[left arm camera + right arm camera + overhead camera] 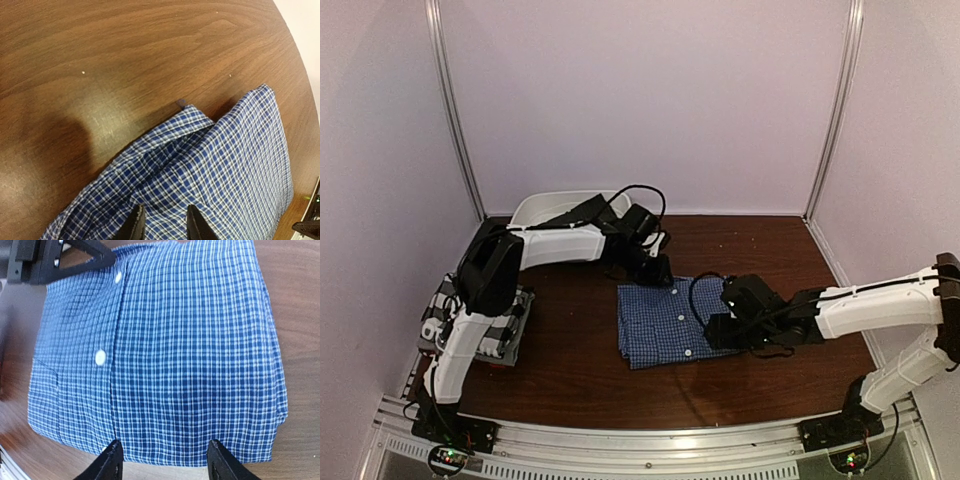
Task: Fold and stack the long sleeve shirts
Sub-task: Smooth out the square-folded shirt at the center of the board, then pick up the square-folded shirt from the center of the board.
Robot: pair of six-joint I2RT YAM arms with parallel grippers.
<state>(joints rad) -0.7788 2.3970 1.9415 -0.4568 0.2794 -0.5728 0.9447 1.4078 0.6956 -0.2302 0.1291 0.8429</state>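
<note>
A blue-and-white check shirt [660,325] lies folded flat in the middle of the table, button placket up. My left gripper [657,270] hangs over its far collar edge. In the left wrist view its fingers [165,223] stand a little apart above the cloth [235,165], with nothing pinched. My right gripper [722,328] is at the shirt's right edge. Seen from the right wrist, its fingers [165,460] are spread wide over the shirt's hem [190,390], holding nothing. A stack of folded shirts topped by black-and-white plaid [445,298] sits at the far left, partly hidden by my left arm.
A white oval basin [555,205] stands at the back left against the wall. Bare wood table [570,370] lies between the stack and the blue shirt. The left gripper's black body [55,260] shows at the top left of the right wrist view.
</note>
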